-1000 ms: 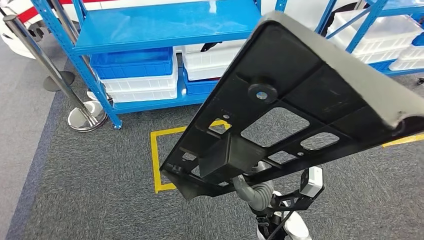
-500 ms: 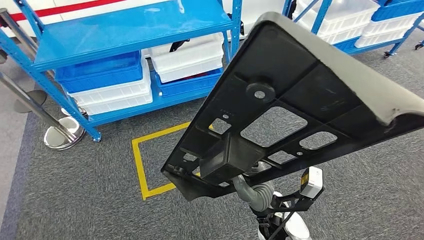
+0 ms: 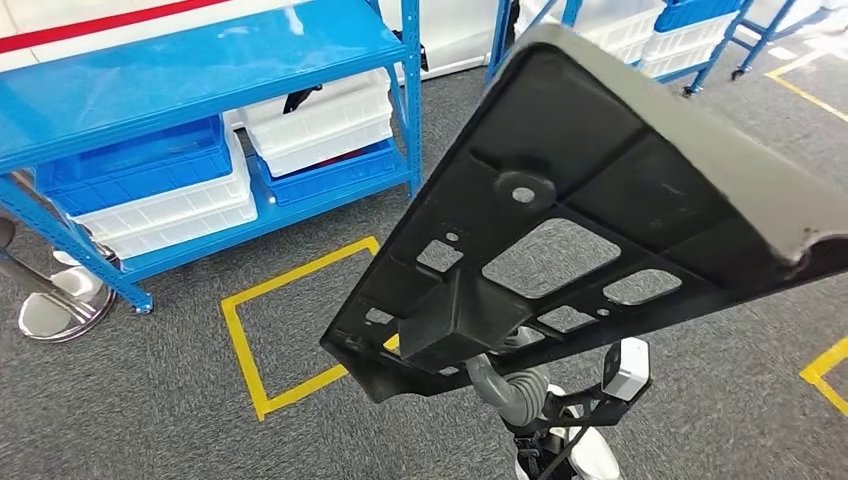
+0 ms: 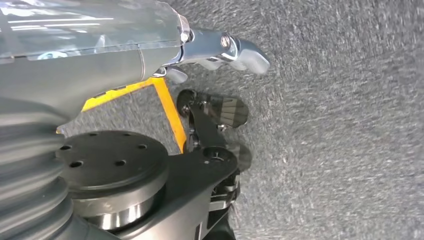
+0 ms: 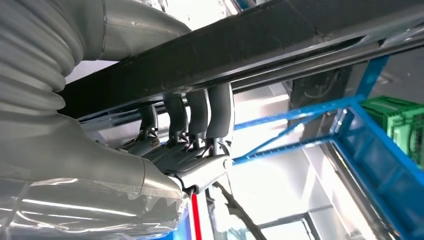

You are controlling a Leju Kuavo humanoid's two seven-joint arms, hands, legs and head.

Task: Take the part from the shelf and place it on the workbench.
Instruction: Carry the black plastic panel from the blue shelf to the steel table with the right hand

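we see the right robot hand (image 5: 187, 135) hooked under the tilted part (image 3: 590, 220); left robot hand (image 4: 220, 50) empty, curl unclear. edge-only hold could slip.

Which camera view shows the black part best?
The head view: the black part shows almost whole, with its ribs and cut-outs. The right wrist view shows its edge in the right hand. The left wrist view shows floor.

The black part (image 3: 600, 220) is running off the head view's right edge and hiding the floor (image 3: 150, 420) behind it.
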